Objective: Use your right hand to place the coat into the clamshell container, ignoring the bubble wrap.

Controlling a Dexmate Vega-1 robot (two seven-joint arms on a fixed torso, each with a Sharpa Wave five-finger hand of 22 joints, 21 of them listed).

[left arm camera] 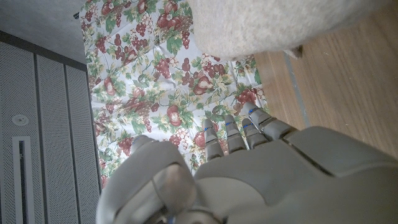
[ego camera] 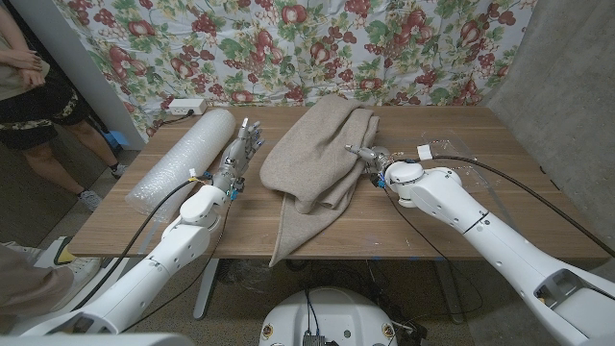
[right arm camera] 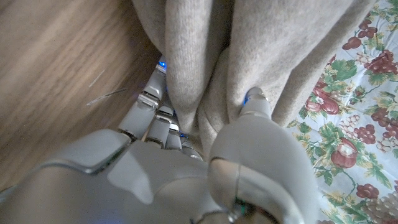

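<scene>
Lying in loose folds across the middle of the brown wooden desk (ego camera: 452,231), the beige knitted wool coat (ego camera: 322,149) is bunched thick at its far end, and one narrow strip of it hangs over the near edge. Fabric looks soft and matte, with deep vertical creases visible in the right wrist view.

Right hand (ego camera: 368,159) sits at the coat's right-hand edge, fingers pushed into the cloth. Right wrist view: a fold of the coat hangs between the thumb and the fingers (right arm camera: 152,102), the thumb tip and a fingertip in view. The hand is closing on the coat; the garment's bulk rests on the desk.

Left hand (ego camera: 242,152) stands just left of the coat, between it and the clear roll of bubble wrap (ego camera: 187,154), fingers extended and apart, holding nothing. Left wrist view: the coat's edge lies beyond the fingertips, not touching them.

Bubble wrap lies lengthwise on the desk's left side, well clear of the coat. A fruit-patterned cloth backdrop (ego camera: 317,43) hangs behind the desk. A person (ego camera: 29,86) stands at the far left.
</scene>
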